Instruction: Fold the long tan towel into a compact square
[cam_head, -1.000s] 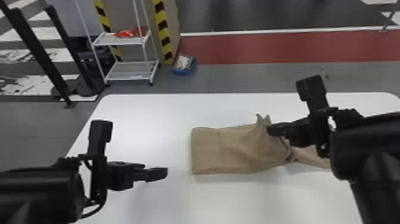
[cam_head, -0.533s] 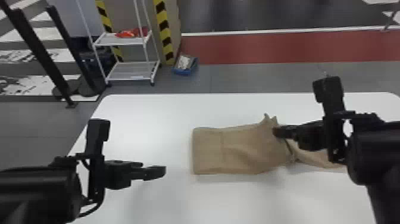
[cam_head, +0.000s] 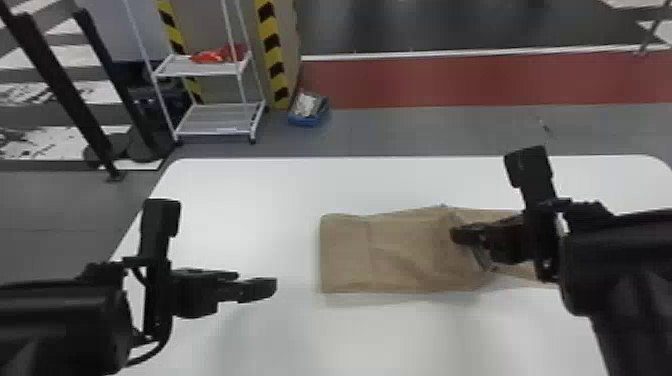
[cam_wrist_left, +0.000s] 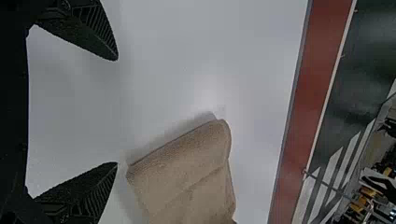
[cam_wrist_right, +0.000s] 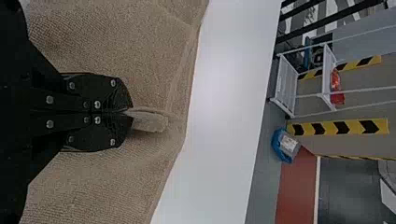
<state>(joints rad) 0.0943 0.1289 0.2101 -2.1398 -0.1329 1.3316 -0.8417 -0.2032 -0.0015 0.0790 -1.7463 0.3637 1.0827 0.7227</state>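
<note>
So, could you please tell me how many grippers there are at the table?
2. The left gripper is over the table, left of the towel, fingers apart; the right gripper is at the towel, its fingers closed on a pinch of it.

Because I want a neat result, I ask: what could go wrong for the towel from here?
The right claw pinches only a small ridge of the towel, so the cloth might slip out. The left claw holds nothing, so a pull could drag the whole towel. Creases near the right claw may spoil the fold.
</note>
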